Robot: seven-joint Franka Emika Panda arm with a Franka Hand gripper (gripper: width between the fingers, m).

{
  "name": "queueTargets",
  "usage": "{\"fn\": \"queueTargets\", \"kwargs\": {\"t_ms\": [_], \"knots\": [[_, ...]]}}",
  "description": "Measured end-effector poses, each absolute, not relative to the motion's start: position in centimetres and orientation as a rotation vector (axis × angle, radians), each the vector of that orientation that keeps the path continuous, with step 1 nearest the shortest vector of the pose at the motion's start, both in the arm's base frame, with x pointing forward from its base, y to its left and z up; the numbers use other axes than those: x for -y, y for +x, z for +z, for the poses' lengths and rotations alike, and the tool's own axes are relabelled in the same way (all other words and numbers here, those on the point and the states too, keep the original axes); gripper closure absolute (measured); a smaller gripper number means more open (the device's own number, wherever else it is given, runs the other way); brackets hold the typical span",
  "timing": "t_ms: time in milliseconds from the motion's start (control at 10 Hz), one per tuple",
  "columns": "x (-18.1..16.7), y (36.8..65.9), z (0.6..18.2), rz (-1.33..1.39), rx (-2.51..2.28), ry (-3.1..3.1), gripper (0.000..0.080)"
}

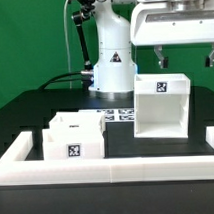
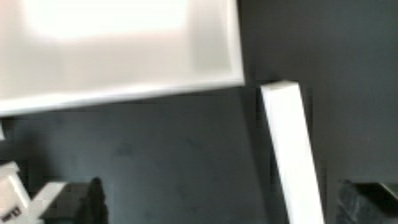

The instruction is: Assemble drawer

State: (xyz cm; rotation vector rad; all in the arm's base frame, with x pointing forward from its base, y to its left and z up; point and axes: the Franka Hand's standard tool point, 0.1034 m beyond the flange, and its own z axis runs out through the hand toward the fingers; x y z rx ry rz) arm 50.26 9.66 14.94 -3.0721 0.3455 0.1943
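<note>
The drawer's tall white open-fronted housing (image 1: 160, 105) stands on the black table at the exterior view's right, with a tag on its top edge. Its two small white trays (image 1: 74, 132) sit one behind the other at the left, each tagged. My gripper (image 1: 183, 59) hangs above the table beside the housing, clear of it, open and empty. In the wrist view the gripper (image 2: 222, 206) shows only its two dark fingertips (image 2: 79, 200) set wide apart, with table and a white strip between them. A flat white face of the housing (image 2: 116, 45) fills the far part of that view.
A long low white rail (image 1: 107, 171) runs along the table's front and turns up both sides; a stretch of it shows in the wrist view (image 2: 288, 150). The marker board (image 1: 121, 114) lies before the robot base (image 1: 112, 70). A green backdrop stands behind.
</note>
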Motion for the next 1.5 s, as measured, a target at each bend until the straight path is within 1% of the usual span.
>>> {"fn": "queueTargets", "kwargs": {"t_ms": [400,500,700,900,1000,1200,1500], "knots": [[-9.7,50.3,14.5,0.202,-0.346,-3.071,0.0150],[-9.8,49.5,13.9,0.183,-0.350,-3.072,0.0150],[-10.3,46.6,13.8,0.163,-0.317,-3.085,0.0150],[-11.0,44.4,12.7,0.124,-0.289,-3.092,0.0150],[-11.5,43.8,12.1,0.123,-0.290,-3.093,0.0150],[-12.6,43.7,11.3,0.105,-0.279,-3.090,0.0150],[-12.8,43.6,10.4,0.109,-0.262,-3.089,0.0150]]}}
